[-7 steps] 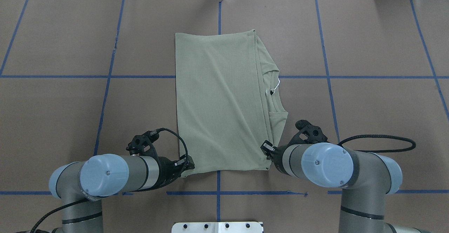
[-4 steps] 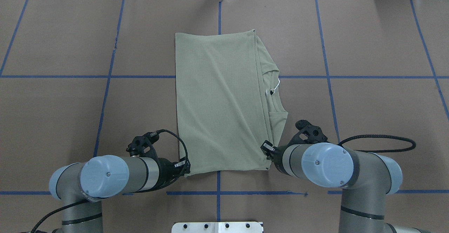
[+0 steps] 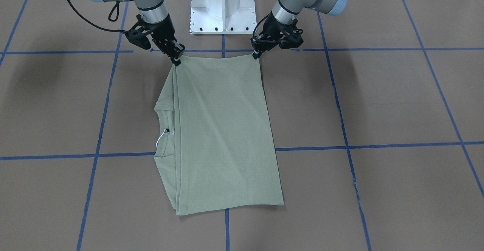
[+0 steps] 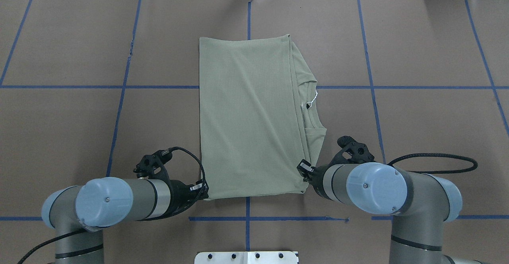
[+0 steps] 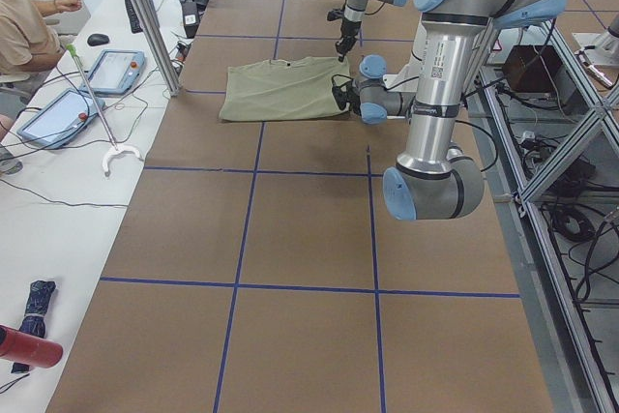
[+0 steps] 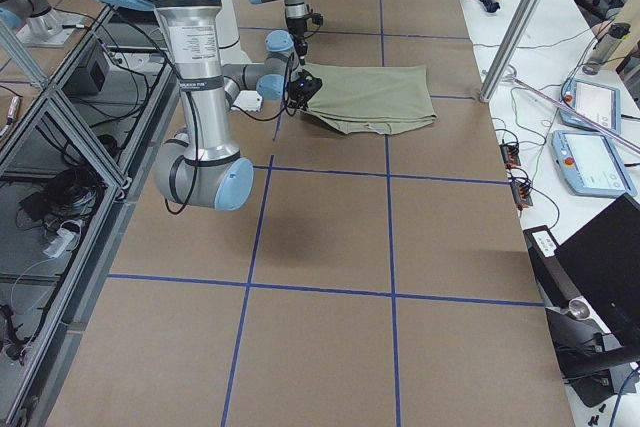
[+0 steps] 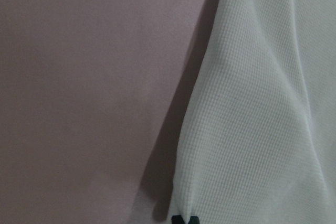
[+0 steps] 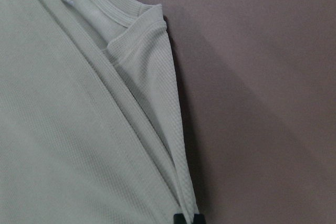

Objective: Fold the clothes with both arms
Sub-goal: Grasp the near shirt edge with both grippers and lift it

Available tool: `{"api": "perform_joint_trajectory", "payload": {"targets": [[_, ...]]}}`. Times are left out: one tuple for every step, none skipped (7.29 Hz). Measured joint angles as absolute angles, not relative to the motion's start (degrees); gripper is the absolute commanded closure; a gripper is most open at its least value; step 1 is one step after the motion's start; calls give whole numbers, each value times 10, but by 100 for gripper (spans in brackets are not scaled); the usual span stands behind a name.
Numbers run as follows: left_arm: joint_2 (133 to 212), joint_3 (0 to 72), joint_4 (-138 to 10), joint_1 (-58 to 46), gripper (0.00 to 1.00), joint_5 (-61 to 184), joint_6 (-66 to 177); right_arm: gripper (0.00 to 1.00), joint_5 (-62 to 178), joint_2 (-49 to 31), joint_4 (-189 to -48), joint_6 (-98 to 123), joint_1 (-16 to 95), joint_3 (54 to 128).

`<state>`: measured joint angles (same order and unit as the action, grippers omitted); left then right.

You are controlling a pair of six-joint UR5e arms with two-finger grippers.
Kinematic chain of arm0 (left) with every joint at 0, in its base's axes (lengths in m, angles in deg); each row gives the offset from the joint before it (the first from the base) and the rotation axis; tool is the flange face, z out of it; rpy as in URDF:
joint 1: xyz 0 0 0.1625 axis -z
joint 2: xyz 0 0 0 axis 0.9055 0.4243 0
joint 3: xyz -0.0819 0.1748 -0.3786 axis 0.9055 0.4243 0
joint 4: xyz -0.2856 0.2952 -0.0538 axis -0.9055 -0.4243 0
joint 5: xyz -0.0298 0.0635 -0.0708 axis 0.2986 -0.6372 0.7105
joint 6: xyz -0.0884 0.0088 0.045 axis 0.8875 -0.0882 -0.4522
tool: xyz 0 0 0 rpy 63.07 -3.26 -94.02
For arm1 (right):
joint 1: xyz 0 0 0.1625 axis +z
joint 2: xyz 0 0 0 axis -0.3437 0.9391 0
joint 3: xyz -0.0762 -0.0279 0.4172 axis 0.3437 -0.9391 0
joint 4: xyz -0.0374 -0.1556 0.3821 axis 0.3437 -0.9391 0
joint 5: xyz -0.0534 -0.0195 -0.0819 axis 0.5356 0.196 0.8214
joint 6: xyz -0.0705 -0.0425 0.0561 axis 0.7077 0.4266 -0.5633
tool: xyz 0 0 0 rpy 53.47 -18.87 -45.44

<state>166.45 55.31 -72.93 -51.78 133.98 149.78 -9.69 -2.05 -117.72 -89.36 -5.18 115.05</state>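
Now the folded sage-green shirt (image 4: 250, 117) lies flat at the middle of the brown table (image 4: 417, 117), its white tag string (image 4: 314, 96) showing on the right arm's side. The left gripper (image 4: 203, 194) and the right gripper (image 4: 305, 175) each pinch one near corner of it, jaws closed on the fabric.

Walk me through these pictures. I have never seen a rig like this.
The machine is a robot with a left arm and a right arm at a brown table marked with blue tape lines. One picture looks down from behind the robot, one faces it from across the table, two look along the table from its ends, and two come from cameras on the wrists. On the table lies a pale green shirt, folded into a rectangle, its collar showing at the robot's right. Each arm ends in a two-finger end effector. The left end effector pinches one near corner of the shirt, the right end effector the other.
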Motion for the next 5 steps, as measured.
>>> {"api": "perform_joint_trajectory", "payload": {"targets": [[1646, 582, -729, -523, 100, 1340, 1501, 100, -98, -11, -1177, -898, -66, 1172], [1638, 601, -730, -527, 100, 1341, 1509, 100, -98, -6, -1177, -909, -83, 1190], [1635, 621, -730, -530, 100, 1342, 1520, 100, -97, 2, -1178, -922, -97, 1212], [1635, 641, -729, -529, 100, 1343, 1524, 100, -97, 11, -1177, -930, -98, 1234], [1639, 653, -727, -517, 100, 1344, 1524, 100, -97, 16, -1178, -931, -86, 1245]]}}
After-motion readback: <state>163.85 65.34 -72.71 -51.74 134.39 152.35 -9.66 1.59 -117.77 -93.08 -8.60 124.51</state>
